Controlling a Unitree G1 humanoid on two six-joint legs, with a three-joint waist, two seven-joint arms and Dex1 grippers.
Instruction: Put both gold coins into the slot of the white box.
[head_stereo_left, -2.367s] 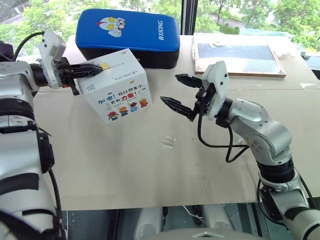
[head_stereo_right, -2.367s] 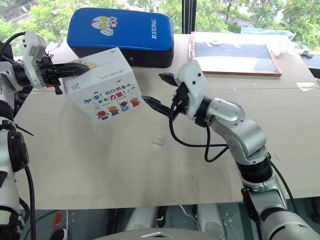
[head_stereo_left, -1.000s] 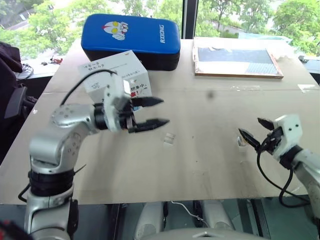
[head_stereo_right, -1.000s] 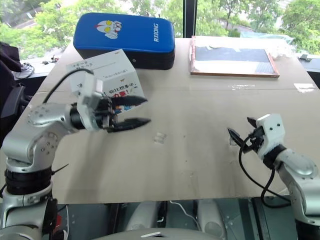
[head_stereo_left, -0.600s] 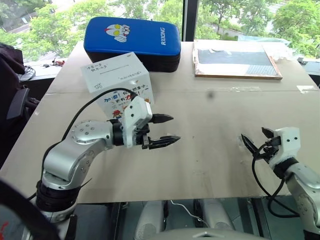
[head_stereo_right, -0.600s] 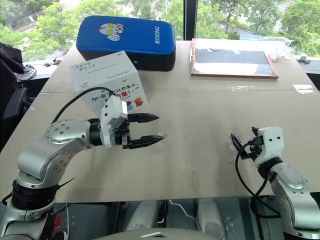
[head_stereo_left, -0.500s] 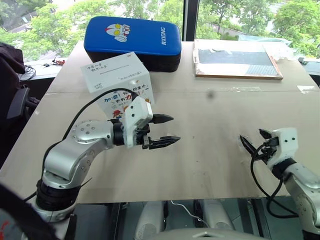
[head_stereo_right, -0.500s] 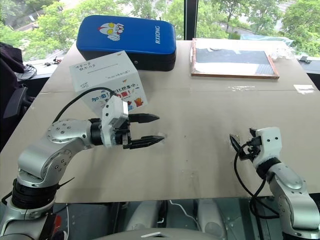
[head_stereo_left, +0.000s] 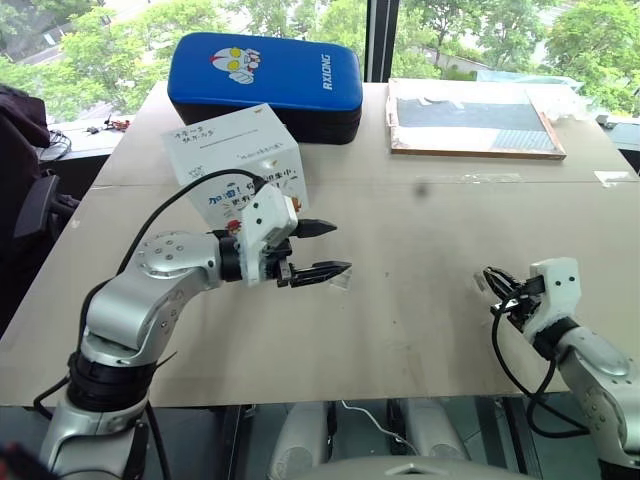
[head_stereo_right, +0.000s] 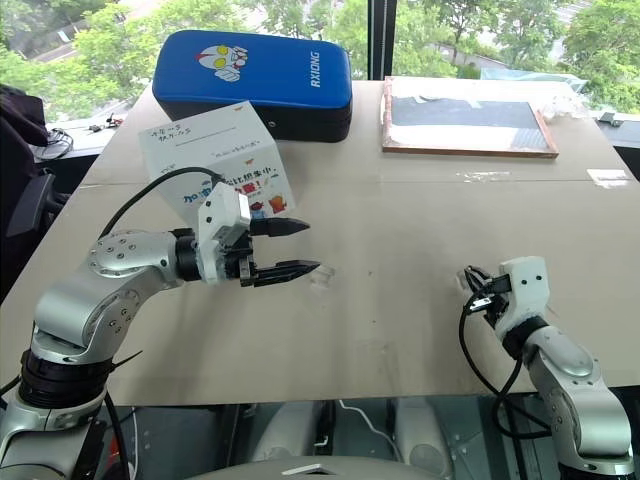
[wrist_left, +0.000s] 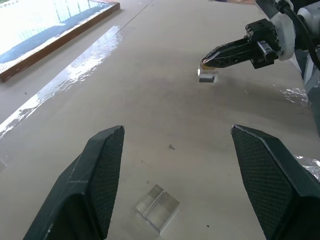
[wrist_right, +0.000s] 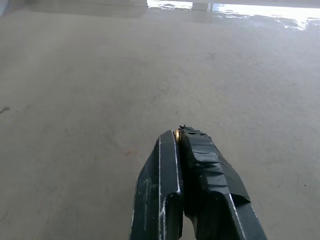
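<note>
Right gripper (wrist_left: 212, 59) pinched shut on a gold coin (wrist_right: 176, 131) at the table's right side; left gripper (head_stereo_left: 325, 250) spread wide, holding nothing.

Only a gold sliver shows between the closed fingertips, just above a small clear block (wrist_left: 207, 76), likely where the coin sat. Right arm is low, reaching nearly level. Left arm is bent across mid-table, fingers straddling a second clear block (wrist_left: 158, 215). White box (head_stereo_left: 236, 163) stands behind it, slot (head_stereo_left: 228, 138) up, ready for the drop. Second coin can't be made out.

One white box (head_stereo_left: 235, 165), one blue padded case (head_stereo_left: 265, 80), two clear plastic bits (wrist_left: 158, 209), one framed board (head_stereo_left: 475, 115).
</note>
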